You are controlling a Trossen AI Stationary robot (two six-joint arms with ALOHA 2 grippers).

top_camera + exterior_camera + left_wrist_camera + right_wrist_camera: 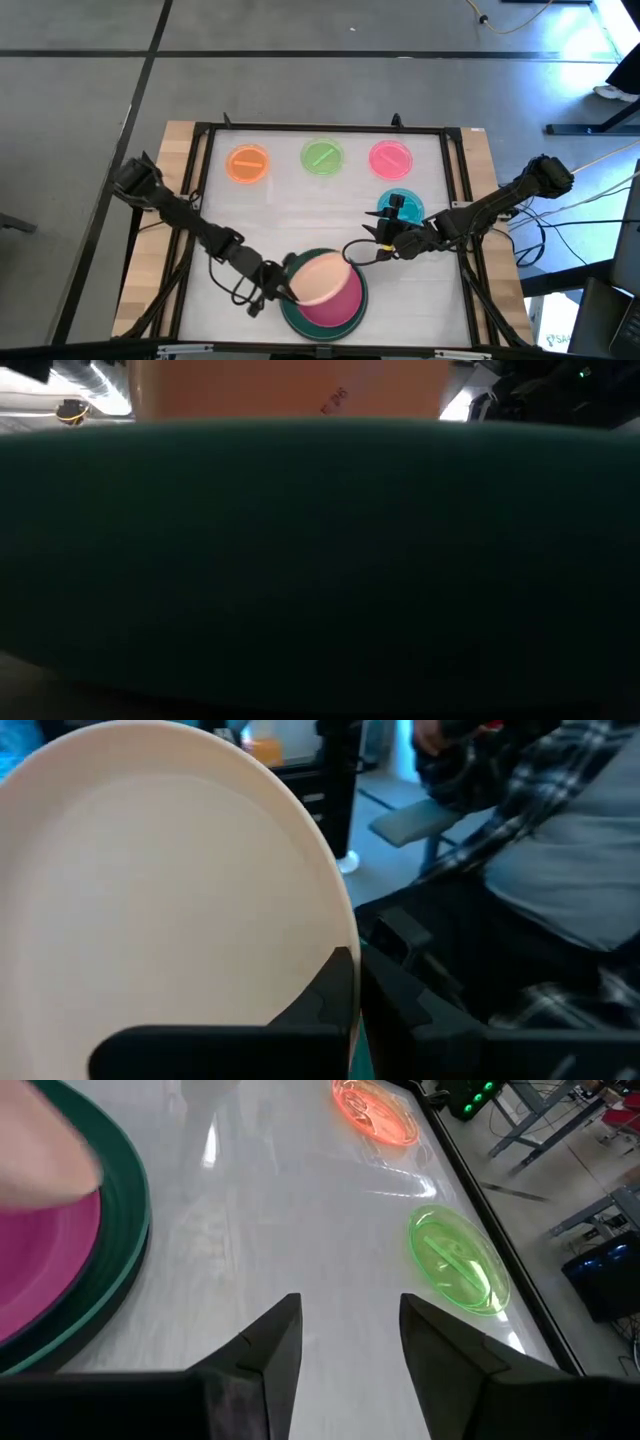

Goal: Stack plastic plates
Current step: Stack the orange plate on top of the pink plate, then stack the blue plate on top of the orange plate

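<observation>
A peach plate (320,277) sits in my left gripper (288,290) over a magenta plate (335,305), which lies inside a dark green plate (300,322) at the table's near edge. The dark green plate's wall (320,560) blocks almost the whole low view. Small orange (248,163), green (321,157) and pink (390,158) plates lie flat in a row along the far side. A teal plate (405,205) lies partly under my right arm. My right gripper (345,1340) is open over bare table, just right of the stack. No grey or black plate shows. My left gripper is shut on the peach plate's rim (300,1020) on the side toward the table's left. One dark finger (220,1045) lies on the plate's inner face; the other shows just outside the rim. The fingers come from the left, slanting down. The plate is tilted above the magenta plate.
A black frame (200,180) borders the white table top, with wooden strips outside it. A person in a plaid shirt (540,830) sits beyond the table. Bare table lies between the stack and the row of small plates (290,1210).
</observation>
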